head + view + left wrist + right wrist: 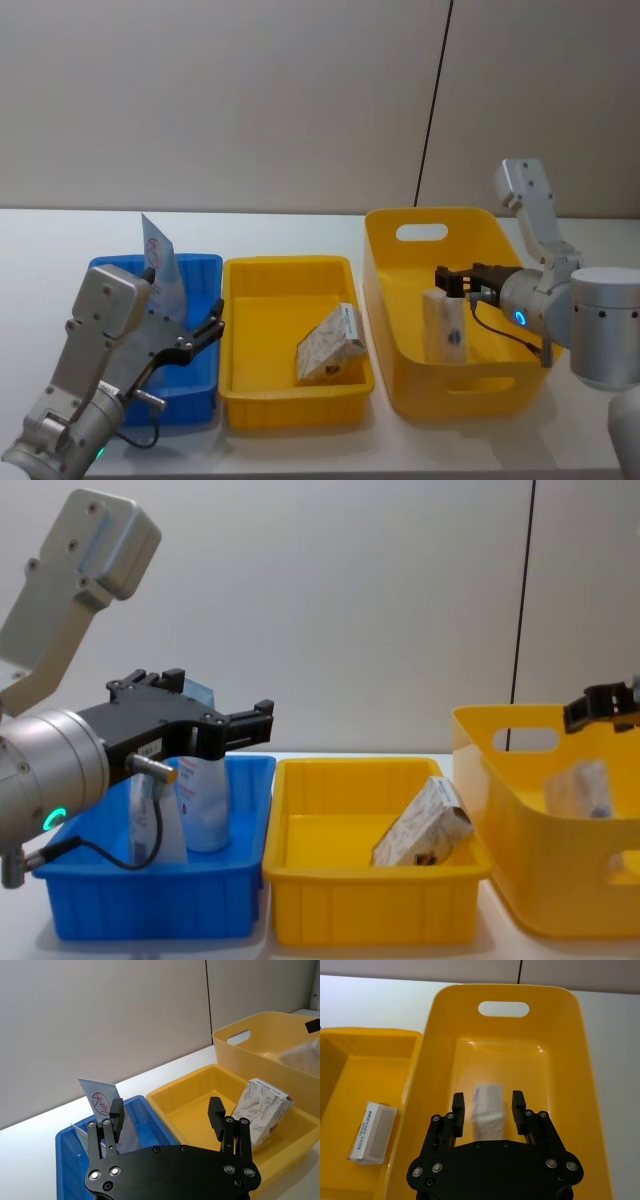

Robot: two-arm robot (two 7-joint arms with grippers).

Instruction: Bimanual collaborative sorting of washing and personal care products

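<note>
- Washing and personal care products: found in all three containers on the table, one kind to each as far as can be seen.
- Blue bin point(190, 400), leftmost: holds pale squeeze tubes point(158, 258), at least two. They stand on end and lean toward the far wall. Judgement: the bin's walls are what keep them upright.
- Left gripper point(166, 1112): hovers over the near side of the blue bin, just in front of the tubes.
  - Jaws spread wide, with nothing between them.
  - One finger stands beside the tube with the red logo, apart from it.
  - Judgement: posed to take or steady a tube, but no grip has been made.
- Shallow yellow bin point(290, 262), middle: one patterned box point(328, 348) lies tilted toward the right-hand wall. Judgement: the lean comes from resting against that side, and it does no harm to the sorting.
- Deep yellow basket point(380, 260) with handle slots, rightmost: a second box point(445, 328), just let go, is dropping inside.
- Right gripper point(489, 1105): reaches in over the basket from the right, just above that box.
  - Jaws partly open, one finger to each side of the box top.
  - The wrist view shows a gap on both sides, so the box is free, not clamped.
  - Judgement: the fingers are opening after letting the box go into the basket.
</note>
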